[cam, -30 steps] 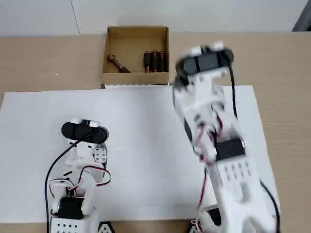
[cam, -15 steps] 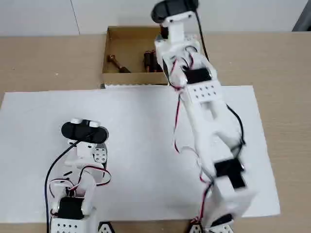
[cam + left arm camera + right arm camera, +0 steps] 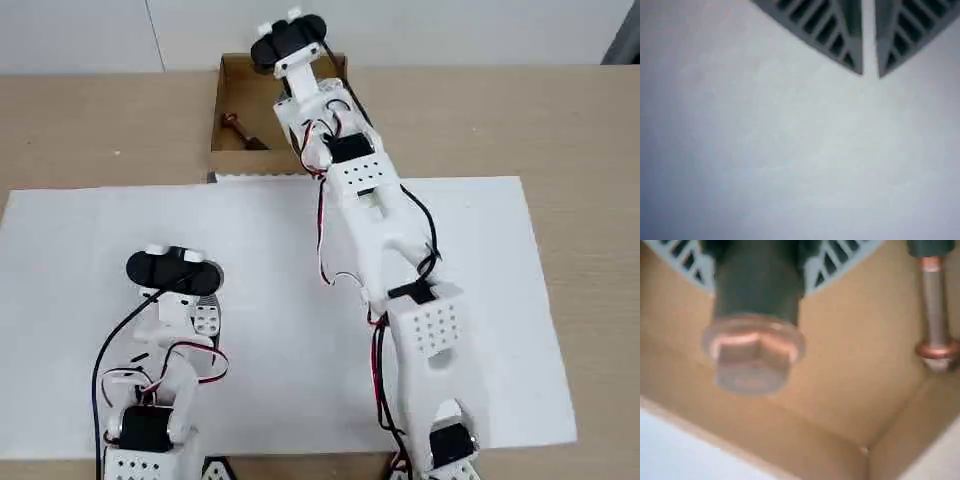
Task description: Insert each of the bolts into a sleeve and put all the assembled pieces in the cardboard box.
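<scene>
Pincer [image 3: 760, 265] grips sleeved bolt [image 3: 752, 355] inside cardboard box [image 3: 805, 440].

The cardboard box [image 3: 245, 160] is brown. The paper [image 3: 270, 260] is white. The bolt [image 3: 752, 357] is shiny copper, and its sleeve [image 3: 757, 285] is dark grey.

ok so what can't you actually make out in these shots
- High view: the right arm covers much of the cardboard box. Beyond one bolt, its contents are hidden.
- Right wrist view: the right claw is cut off by the frame edge, and the sleeved bolt it grips is blurred.
- Right wrist view: a second piece in the box is cut off, with its sleeve barely showing.
</scene>
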Robot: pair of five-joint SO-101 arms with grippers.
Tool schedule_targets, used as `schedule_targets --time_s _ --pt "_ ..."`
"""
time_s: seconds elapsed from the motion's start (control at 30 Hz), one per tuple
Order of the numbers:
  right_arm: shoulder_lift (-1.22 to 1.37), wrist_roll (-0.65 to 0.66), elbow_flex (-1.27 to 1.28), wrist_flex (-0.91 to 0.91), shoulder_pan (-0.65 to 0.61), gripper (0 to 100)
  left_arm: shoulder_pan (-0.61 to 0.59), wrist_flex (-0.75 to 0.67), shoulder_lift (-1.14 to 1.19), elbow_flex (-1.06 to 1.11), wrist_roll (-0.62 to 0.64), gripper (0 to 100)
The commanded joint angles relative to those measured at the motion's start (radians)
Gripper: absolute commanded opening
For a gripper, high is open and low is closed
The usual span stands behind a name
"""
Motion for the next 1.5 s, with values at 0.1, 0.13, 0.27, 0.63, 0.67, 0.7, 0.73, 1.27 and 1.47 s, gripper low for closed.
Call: schedule_targets --time_s 0.1,0.13,0.27,0.63,0.67,0.7,0.73,1.27,1.47 --pt "0.004 0.008 -0.091 -0.025 -0.013 8.4 0.002 -0.003 -0.009 -0.004 -0.006 1" --pt "0.004 0.008 -0.091 -0.016 -0.019 11.9 0.002 -0.003 -0.009 -0.004 -0.006 1" --pt "0.004 0.028 -0.092 0.024 -0.039 18.1 0.002 -0.003 -0.009 -0.004 -0.006 1" --pt "-0.022 0.028 -0.092 0.025 -0.042 7.8 0.002 -0.003 -0.009 -0.004 -0.006 1" --pt "-0.041 0.028 -0.092 0.038 -0.042 6.3 0.002 -0.003 -0.009 -0.004 -0.006 1" --pt "-0.059 0.025 -0.092 0.054 -0.042 4.5 0.002 -0.003 -0.009 -0.004 -0.006 1" --pt "-0.076 0.023 -0.092 0.071 -0.042 2.5 0.002 -0.003 -0.009 -0.004 -0.006 1" --pt "-0.444 -0.025 -0.092 0.493 0.005 0.2 0.002 -0.003 -0.009 -0.004 -0.006 1" --pt "-0.568 -0.092 -0.092 0.716 0.047 0.2 0.002 -0.003 -0.009 -0.004 -0.006 1"
